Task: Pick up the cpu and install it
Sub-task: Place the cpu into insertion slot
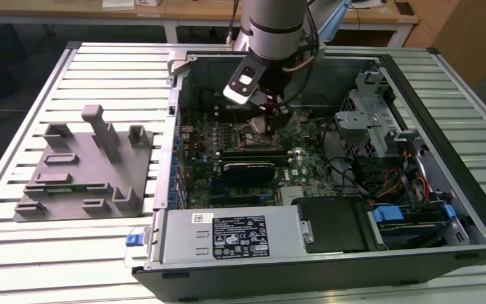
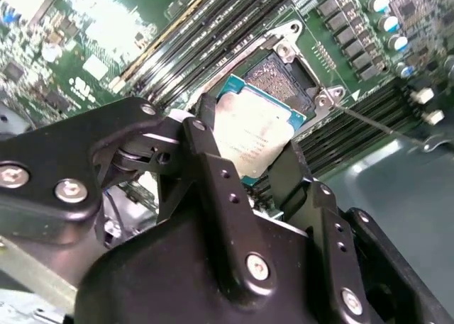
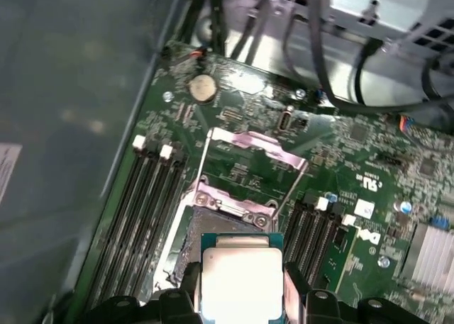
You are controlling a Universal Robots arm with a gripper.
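Step in hand: install. The cpu [image 2: 259, 136] is off the fixture and clamped by its edges between the gripper [image 2: 245, 145] fingers, hovering just above the open socket [image 2: 287, 72]; not seated, afaict. The load frame [image 3: 255, 143] is flipped up, clear of the chip. Seating prob. needs the chip level and square w/ the socket. In the exterior view, the gripper is at 12 o'clock over the motherboard [image 1: 311, 171], and the grey fixture [image 1: 74, 171] is well apart at 9 o'clock.

No legible text: faint print on power supply label [image 1: 241, 237] and cpu [image 2: 250, 138]
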